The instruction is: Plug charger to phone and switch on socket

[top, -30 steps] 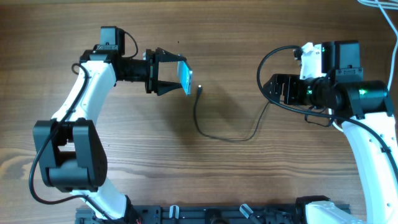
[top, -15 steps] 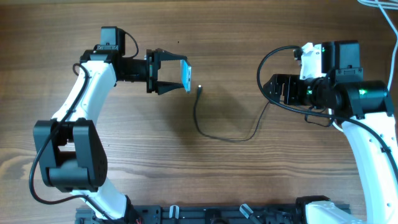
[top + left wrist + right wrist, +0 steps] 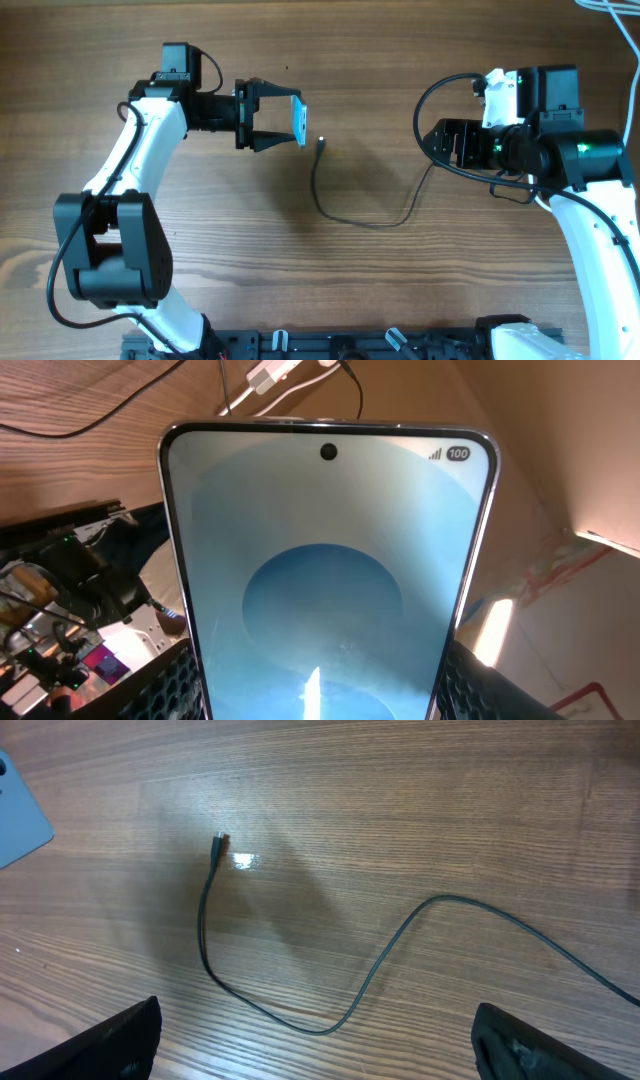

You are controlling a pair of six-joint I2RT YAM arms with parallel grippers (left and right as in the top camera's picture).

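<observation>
Currently left gripper (image 3: 292, 121) clamps the phone (image 3: 298, 120) on edge, near the plug tip of the charger (image 3: 360, 223), which lies on the table. Right gripper (image 3: 445, 143) hangs wide, empty. Best approach: pinch just behind the tip and align it squarely with the port.

The brown wooden table (image 3: 380, 300) has a thin black charger (image 3: 203, 935) lying curled near its middle. The charger's little plug tip points toward the far edge.

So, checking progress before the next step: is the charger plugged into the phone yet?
Not plugged in. The plug tip of the charger lies on the table, apart from the phone, which the left gripper holds.
</observation>
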